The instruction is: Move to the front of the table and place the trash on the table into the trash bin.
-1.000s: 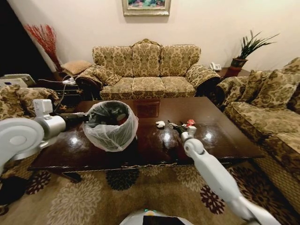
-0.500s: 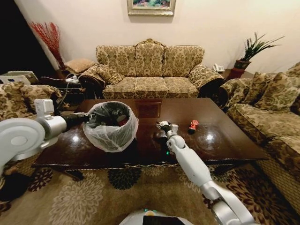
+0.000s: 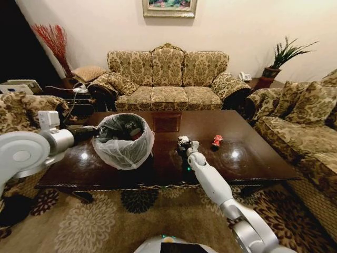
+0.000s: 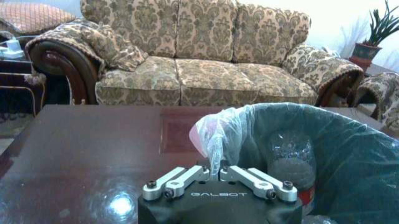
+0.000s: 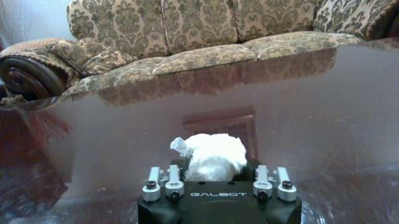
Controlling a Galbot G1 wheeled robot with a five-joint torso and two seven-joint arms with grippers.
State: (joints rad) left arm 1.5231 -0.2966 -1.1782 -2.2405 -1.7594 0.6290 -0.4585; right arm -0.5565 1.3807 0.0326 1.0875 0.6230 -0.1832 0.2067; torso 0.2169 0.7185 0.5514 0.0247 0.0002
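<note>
The trash bin (image 3: 124, 141), dark with a whitish bag liner, stands on the left part of the dark wooden table (image 3: 253, 158). My left gripper (image 3: 99, 134) is shut on the liner (image 4: 218, 140) at the bin's rim. Inside the bin lies a clear bottle (image 4: 290, 156). A white paper wad (image 3: 182, 139) rests near the table's middle. My right gripper (image 3: 185, 143) is at it, open, with the wad (image 5: 210, 156) sitting between its fingers just above the glossy tabletop. To the right of that gripper a red wrapper (image 3: 216, 140) lies on the table.
Floral sofas stand behind the table (image 3: 168, 79), to the right (image 3: 300, 132) and to the left (image 3: 23, 108). A potted plant (image 3: 281, 55) is at the back right. Patterned carpet lies in front of the table's near edge.
The right gripper has swung left from beside the red wrapper to the white paper wad and now brackets it. The left gripper and the bin have stayed put. The camera shifted slightly.
</note>
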